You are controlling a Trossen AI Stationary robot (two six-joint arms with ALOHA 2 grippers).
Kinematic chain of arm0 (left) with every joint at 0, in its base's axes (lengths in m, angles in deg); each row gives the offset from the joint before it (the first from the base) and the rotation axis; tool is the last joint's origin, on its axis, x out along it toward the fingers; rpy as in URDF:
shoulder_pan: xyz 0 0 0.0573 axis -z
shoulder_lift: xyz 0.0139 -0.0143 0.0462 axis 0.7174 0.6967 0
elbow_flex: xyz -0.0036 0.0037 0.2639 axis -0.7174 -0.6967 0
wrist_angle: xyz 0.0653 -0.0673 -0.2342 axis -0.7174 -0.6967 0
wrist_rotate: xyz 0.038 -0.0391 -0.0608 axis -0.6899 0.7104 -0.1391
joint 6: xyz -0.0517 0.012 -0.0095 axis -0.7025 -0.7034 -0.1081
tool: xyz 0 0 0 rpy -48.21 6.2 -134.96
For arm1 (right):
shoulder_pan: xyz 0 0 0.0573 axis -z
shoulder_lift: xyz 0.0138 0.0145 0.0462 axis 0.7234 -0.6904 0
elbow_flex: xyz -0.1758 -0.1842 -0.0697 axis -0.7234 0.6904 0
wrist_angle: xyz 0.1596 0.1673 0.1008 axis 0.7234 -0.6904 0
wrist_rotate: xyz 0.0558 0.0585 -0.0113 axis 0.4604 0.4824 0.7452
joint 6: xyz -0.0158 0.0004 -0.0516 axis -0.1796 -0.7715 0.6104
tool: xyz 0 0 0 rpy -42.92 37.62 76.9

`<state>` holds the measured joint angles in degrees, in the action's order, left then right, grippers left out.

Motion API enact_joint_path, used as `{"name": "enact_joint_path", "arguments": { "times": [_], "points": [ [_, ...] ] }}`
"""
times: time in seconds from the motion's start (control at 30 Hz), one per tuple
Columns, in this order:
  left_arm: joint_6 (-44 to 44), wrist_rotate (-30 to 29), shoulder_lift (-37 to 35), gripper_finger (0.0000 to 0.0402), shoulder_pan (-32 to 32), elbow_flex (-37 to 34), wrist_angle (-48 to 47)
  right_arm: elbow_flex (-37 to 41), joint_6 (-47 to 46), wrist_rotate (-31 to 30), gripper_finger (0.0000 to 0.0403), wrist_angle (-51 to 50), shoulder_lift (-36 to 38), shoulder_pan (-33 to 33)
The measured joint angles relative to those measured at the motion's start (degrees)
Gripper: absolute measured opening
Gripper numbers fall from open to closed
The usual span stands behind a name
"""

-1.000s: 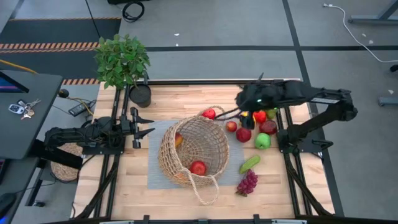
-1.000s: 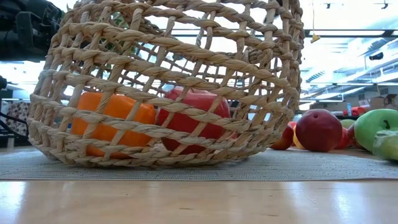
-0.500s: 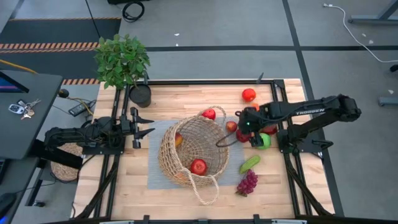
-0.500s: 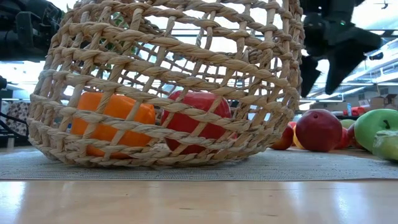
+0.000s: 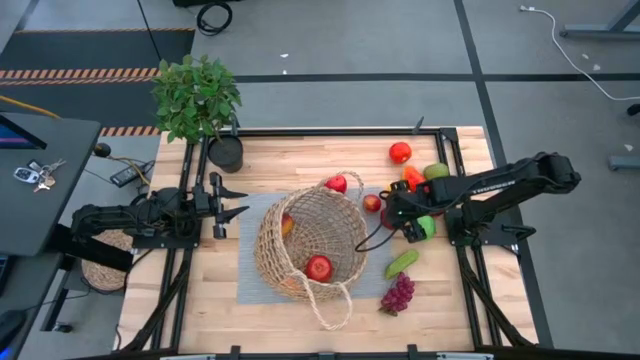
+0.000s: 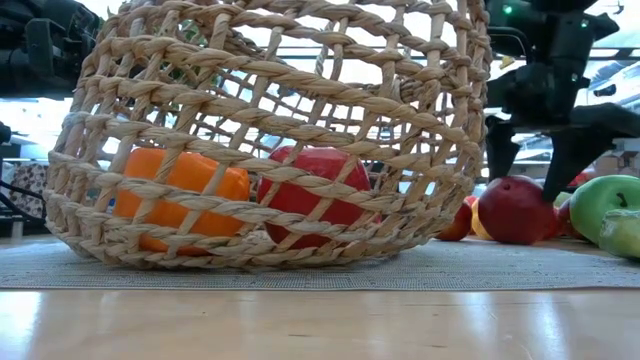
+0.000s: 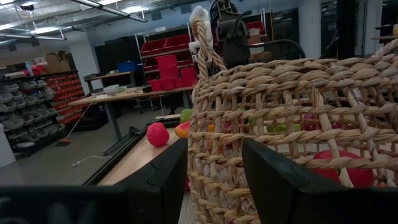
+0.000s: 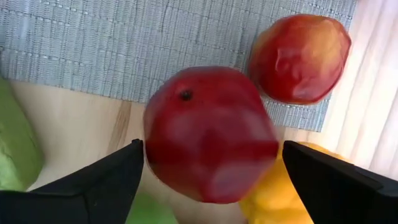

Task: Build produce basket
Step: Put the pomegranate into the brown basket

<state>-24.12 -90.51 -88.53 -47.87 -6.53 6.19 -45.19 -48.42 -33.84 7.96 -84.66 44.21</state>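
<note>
A: Basket (image 5: 312,243) — where is it?

B: Mid-table, standing upright on a grey mat (image 5: 250,285), mouth up. A red apple (image 5: 319,267) lies inside at the bottom and an orange fruit (image 5: 288,226) sits beside it, toward 10 o'clock.

A: And what lies outside it?

B: A cluster at the basket's 3 o'clock. A dark red apple (image 8: 208,134) sits at the mat's edge, with the right gripper (image 6: 532,160) over it, fingers spread wide on either side and not touching it. A smaller red fruit (image 8: 300,57) lies just beside it on the mat.

A: Anything else nearby?

B: A green apple (image 5: 427,226) just beside the gripper, a cucumber (image 5: 401,263) and grapes (image 5: 398,294) toward 5 o'clock, another red fruit (image 5: 337,183) at the basket's 12 o'clock, and a tomato-like one (image 5: 400,152) toward 1 o'clock.

A: The left gripper (image 5: 228,200)?

B: At the basket's 9 o'clock, on the mat's edge, fingers apart, holding nothing. A potted plant (image 5: 198,98) stands at the table's 11 o'clock corner.
</note>
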Motion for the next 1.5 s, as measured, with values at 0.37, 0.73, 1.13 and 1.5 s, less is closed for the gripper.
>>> {"name": "enact_joint_path", "arguments": {
  "times": [0.37,0.73,1.13,1.5],
  "points": [
    [0.00,0.01,0.00,0.0160,-0.01,0.00,0.00,6.24,9.41,-0.37,0.0394,8.63,-0.03,0.00],
    [0.02,0.00,0.00,0.0160,-0.01,0.00,-0.01,-0.22,6.75,-3.99,0.0337,1.37,-0.01,-0.23],
    [0.00,0.00,0.02,0.0160,-0.01,-0.01,0.00,-25.02,-7.55,-3.23,0.0344,-18.55,0.00,-7.64],
    [0.00,0.01,0.00,0.0160,-0.01,-0.01,0.00,-39.59,-9.36,5.30,0.0346,-10.84,0.33,-20.66]
  ]
}}
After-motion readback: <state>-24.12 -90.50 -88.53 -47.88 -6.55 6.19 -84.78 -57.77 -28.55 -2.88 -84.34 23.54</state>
